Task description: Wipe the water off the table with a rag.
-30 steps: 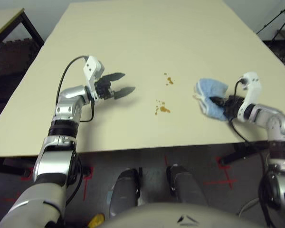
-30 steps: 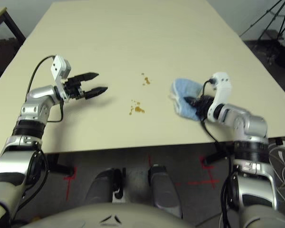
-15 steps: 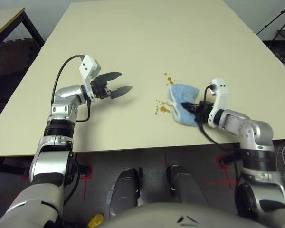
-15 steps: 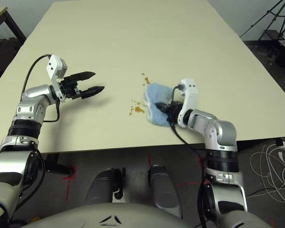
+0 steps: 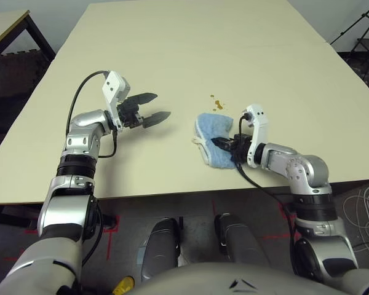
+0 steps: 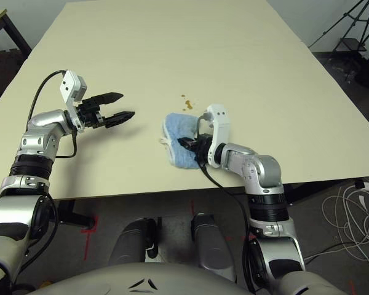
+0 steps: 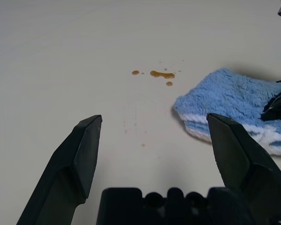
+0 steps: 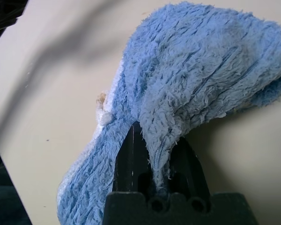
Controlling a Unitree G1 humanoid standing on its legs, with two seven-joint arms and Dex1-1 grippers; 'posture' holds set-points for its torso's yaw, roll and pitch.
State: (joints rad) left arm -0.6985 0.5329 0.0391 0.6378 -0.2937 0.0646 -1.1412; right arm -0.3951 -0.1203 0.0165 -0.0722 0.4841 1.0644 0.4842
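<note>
Item 1, nearest: right gripper [image 5: 226, 143], close to the table's [image 5: 172, 43] front edge. Its jaws are pinched tight on a fold of the rag [image 5: 213, 147], which lies bunched on the tabletop at centre. I judge I hold it low so the cloth drags flat across the surface.

Item 2, left: left gripper [image 5: 152, 107], jaws spread wide and holding nothing, parked well clear of the rag so my wiping arm has room.

Item 3, farther: the water [image 5: 218, 102], a small amber cluster just beyond the rag, untouched. Faint specks [image 7: 131, 126] lie near the cloth's left edge.

Item 4, far: broad bare tabletop, ample sweep room.
</note>
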